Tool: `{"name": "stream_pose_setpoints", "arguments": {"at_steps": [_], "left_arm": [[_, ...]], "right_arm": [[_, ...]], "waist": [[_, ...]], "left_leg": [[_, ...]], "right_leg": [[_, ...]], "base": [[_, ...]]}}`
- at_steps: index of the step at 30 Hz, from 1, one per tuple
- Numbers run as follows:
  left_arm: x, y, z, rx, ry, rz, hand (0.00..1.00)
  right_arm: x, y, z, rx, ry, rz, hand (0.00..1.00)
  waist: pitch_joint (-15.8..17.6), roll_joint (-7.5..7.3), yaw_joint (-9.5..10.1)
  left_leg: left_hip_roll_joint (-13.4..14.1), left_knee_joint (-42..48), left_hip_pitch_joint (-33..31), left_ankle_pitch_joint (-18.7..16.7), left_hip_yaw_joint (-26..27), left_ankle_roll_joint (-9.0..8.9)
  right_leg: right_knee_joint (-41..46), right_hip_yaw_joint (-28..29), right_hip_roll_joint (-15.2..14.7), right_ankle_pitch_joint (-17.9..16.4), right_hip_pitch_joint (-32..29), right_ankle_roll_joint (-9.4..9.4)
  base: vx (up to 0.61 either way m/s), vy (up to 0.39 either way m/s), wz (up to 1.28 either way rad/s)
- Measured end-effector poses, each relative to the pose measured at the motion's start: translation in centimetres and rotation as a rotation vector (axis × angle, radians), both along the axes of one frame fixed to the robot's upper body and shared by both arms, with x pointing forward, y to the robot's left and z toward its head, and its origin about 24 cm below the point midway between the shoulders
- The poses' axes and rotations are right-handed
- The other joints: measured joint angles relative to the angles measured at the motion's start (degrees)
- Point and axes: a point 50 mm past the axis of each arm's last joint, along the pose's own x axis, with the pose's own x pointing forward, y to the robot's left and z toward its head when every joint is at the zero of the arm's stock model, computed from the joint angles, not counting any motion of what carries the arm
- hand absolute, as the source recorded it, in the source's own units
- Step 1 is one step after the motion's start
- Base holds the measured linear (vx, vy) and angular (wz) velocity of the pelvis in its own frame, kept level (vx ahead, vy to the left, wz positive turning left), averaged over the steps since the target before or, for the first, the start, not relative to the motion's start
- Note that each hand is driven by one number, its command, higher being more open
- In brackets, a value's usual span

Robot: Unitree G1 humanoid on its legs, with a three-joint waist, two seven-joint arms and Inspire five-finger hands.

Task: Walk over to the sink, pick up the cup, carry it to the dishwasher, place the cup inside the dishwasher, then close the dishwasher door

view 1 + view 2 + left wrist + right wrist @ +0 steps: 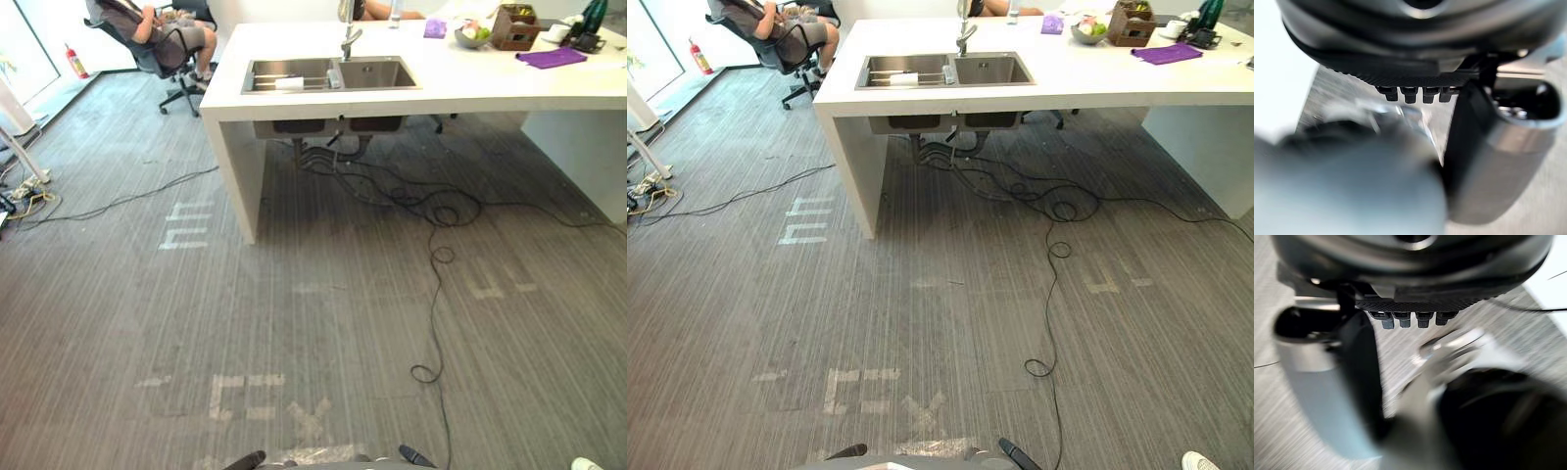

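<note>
A double steel sink (377,73) is set into a white counter island (294,103) some way ahead across the floor, with a faucet (348,39) behind it. A small white object, likely the cup (289,84), lies in the left basin. My left hand (1415,73) and right hand (1410,303) hang low at my sides, far from the sink. Their fingers (1410,94) are relaxed, and the fingers (1405,319) of the right hold nothing, like the left. Dark tips of the left hand (245,458) and right hand (416,455) show near me.
Black cables (436,255) trail over the grey carpet from under the sink. A person sits in an office chair (162,39) at the island's far left. A fruit bowl (472,36), a brown box (514,27) and a purple cloth (551,58) lie on the counter.
</note>
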Motion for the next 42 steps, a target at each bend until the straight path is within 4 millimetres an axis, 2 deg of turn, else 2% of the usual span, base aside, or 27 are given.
{"name": "stream_pose_setpoints", "arguments": {"at_steps": [5,7,10,12,15,19,25,30,36,42], "left_arm": [[1.5,0.2,0.4,-0.002,-0.042,-0.026,1.00],[2.3,0.0,0.6,0.025,-0.072,-0.125,1.00],[3.4,-0.1,0.9,0.052,-0.115,-0.177,1.00],[4.3,-0.5,1.1,0.079,-0.146,-0.185,1.00],[5.1,-1.0,1.2,0.127,-0.177,-0.185,1.00],[6.3,-2.0,1.4,0.222,-0.231,-0.295,1.00],[6.9,-1.7,1.6,0.330,-0.270,-0.354,1.00],[7.4,-1.9,2.0,0.335,-0.316,-0.349,1.00],[7.2,-2.2,1.9,0.326,-0.315,-0.347,1.00],[5.4,-2.1,1.3,0.296,-0.265,-0.304,1.00]], "right_arm": [[3.6,0.1,0.6,-0.036,-0.073,0.024,1.00],[5.7,0.7,1.1,-0.029,-0.136,0.038,1.00],[8.0,1.3,1.7,-0.026,-0.214,0.071,1.00],[8.6,1.3,2.0,-0.049,-0.243,0.098,1.00],[8.9,1.1,2.1,-0.093,-0.259,0.151,1.00],[8.0,0.9,1.9,-0.140,-0.228,0.229,1.00],[8.0,0.4,2.0,-0.180,-0.244,0.255,1.00],[8.3,0.4,2.1,-0.180,-0.272,0.254,1.00],[7.0,0.5,1.8,-0.166,-0.257,0.242,1.00],[5.9,1.2,1.4,-0.116,-0.252,0.191,1.00]], "waist": [[2.0,-0.15,0.15],[2.3,-0.18,0.34],[2.3,-0.11,0.31],[2.4,-0.14,0.29],[2.4,-0.11,0.25],[2.4,-0.10,0.20],[2.5,-0.10,-0.27],[2.5,-0.15,-0.19],[2.5,-0.32,-0.09],[2.3,-0.81,0.05]], "left_leg": [[-0.4,-1.3,0.2,0.8,-2.2,-0.92],[-0.5,-1.6,0.3,1.0,-2.5,-1.33],[-0.7,-1.8,0.9,1.1,-2.9,-1.47],[-1.0,-1.9,1.1,1.2,-3.8,-1.60],[-1.4,-2.1,1.1,1.4,-4.0,-1.84],[-1.7,-2.5,1.2,1.5,-4.6,-1.87],[-1.7,-2.7,1.6,1.5,-5.2,-1.87],[-1.8,-2.7,1.9,1.5,-5.2,-1.87],[-2.0,-2.9,2.1,1.6,-5.0,-1.77],[-2.1,-4.1,3.0,1.8,-2.3,-1.36]], "right_leg": [[-0.7,-2.7,-0.3,-0.1,0.8,0.82],[-0.7,-3.8,-0.5,-0.4,1.3,1.35],[-0.6,-4.7,-0.8,-0.7,2.0,2.05],[-0.6,-5.8,-1.1,-1.0,2.6,2.74],[-0.4,-6.9,-1.6,-1.3,2.8,3.15],[-0.3,-7.5,-2.0,-1.5,3.0,3.48],[0.2,-8.5,-2.1,-1.8,3.4,3.87],[0.7,-8.7,-2.2,-1.8,3.5,3.89],[1.1,-8.7,-2.6,-1.9,3.6,3.77],[1.1,-7.2,-2.7,-1.7,2.8,3.34]], "base": [[0.02,-0.018,0.24],[0.00,-0.016,0.23],[-0.01,-0.003,0.15],[-0.02,0.002,0.22],[-0.02,0.019,0.18],[-0.01,0.017,0.09],[-0.01,-0.003,0.05],[0.00,0.000,0.02],[-0.02,0.007,-0.01],[-0.03,0.009,-0.19]]}}
